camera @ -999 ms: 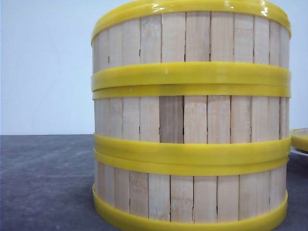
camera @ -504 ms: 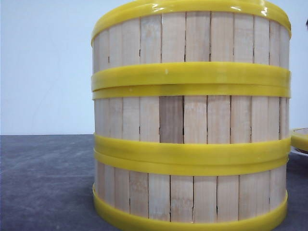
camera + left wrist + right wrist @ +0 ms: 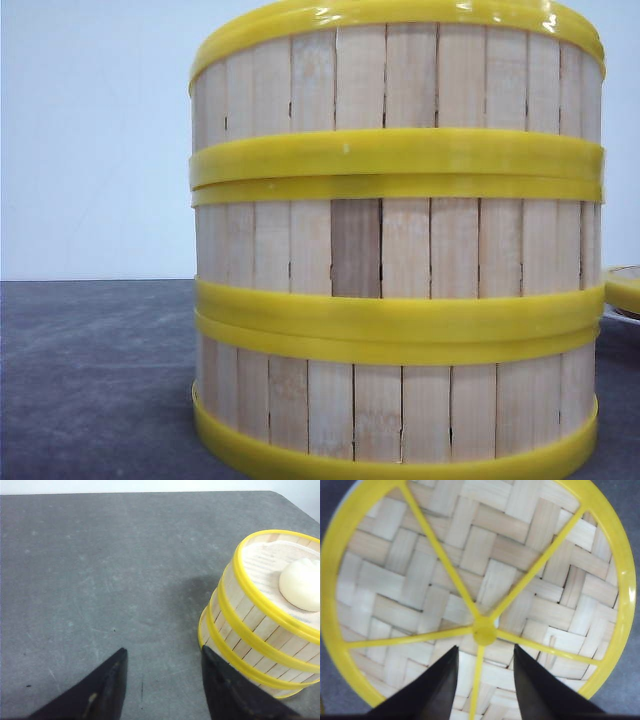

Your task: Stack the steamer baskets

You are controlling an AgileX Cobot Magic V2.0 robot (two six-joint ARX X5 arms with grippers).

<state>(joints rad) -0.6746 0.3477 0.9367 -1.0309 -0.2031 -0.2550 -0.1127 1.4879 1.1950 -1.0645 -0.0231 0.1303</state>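
Three steamer baskets [image 3: 398,250] stand stacked; right gripper [image 3: 481,655], open, hovers over a woven lid [image 3: 395,610], apparently next to grasp; left gripper [image 3: 162,667] open, idle.

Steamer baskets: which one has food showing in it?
The top basket of the three-high stack: a white bun sits on its liner. The woven lid under the right gripper shows none.

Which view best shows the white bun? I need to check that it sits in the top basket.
The left wrist view: the bun lies on the paper liner inside the top basket of the stack. The front view shows only the stack's slatted walls; the right wrist view shows a woven lid, no bun.
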